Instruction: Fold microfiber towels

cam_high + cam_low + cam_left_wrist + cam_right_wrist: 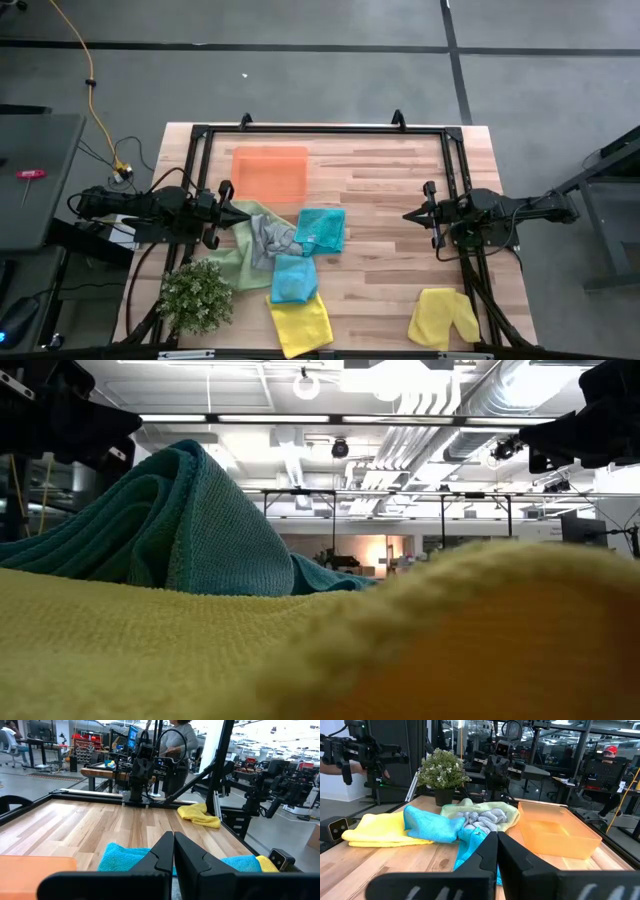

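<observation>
Six soft microfiber towels lay on the wooden table [400, 180]: two yellow [300, 322] [443, 317], two teal [322, 229] [294, 279], one green [235, 260], one grey [268, 240]. Five overlapped at the left; the bare middle stayed open. Both grippers [247, 213] [408, 215] hovered, jaws clenched empty.

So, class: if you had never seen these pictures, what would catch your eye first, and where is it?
A jumble of bright towels at the table's left-centre: a teal towel, a grey towel and a light green towel overlapping, with a yellow towel at the near edge. Another yellow towel lies alone near the right corner. An orange tray sits behind the pile, a bushy plant beside it.
</observation>
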